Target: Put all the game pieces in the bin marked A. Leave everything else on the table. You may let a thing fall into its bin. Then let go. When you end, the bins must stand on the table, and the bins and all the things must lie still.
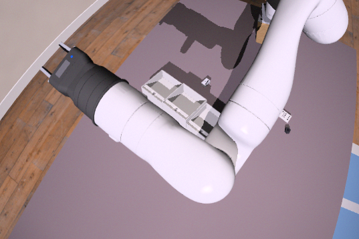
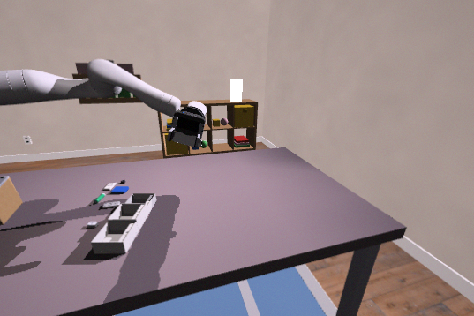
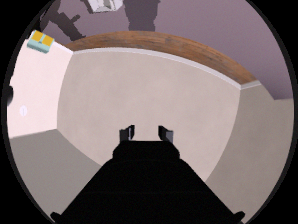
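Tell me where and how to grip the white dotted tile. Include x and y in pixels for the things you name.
Probably best from above, by the middle of its two long edges: the white tile (image 1: 286, 115) (image 2: 109, 186) lies flat and is oblong. Mind the blue block (image 2: 119, 190) close by.

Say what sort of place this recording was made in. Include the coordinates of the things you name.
Probably a playroom or classroom: a cubby shelf (image 2: 209, 102) holds bins and toys, blue mats (image 1: 355, 173) (image 2: 275, 287) lie on the wooden floor (image 1: 35, 160) (image 2: 399, 269) (image 3: 175, 45).
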Motion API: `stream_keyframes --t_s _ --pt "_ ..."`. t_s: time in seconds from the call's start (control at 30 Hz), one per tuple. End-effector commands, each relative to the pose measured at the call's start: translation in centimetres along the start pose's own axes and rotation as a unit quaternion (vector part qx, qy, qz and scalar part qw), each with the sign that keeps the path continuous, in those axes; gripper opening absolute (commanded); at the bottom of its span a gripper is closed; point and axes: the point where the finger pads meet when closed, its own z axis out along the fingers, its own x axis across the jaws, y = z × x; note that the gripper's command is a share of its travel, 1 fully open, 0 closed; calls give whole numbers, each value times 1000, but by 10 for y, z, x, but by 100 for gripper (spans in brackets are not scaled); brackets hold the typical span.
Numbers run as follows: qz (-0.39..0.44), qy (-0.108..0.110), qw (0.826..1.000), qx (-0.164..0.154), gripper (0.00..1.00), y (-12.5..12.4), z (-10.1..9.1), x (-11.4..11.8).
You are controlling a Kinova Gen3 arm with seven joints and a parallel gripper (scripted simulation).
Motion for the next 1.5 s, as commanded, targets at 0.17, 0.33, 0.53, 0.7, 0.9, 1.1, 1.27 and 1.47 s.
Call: stream_keyframes --t_s 0.17,0.33,0.53,0.7,0.9,1.1,1.27,1.47 --pt "1 0 1000 0 100 2 0 0" --pt "1 0 1000 0 100 2 0 0" --pt "1 0 1000 0 100 2 0 0" --pt "1 0 1000 0 31 -38 -5 11" --pt "1 0 1000 0 31 -86 -11 25" --pt "1 0 1000 0 31 -97 -13 28" --pt "-45 2 997 58 31 -103 0 15" --pt "-122 13 981 149 31 -127 11 -9"
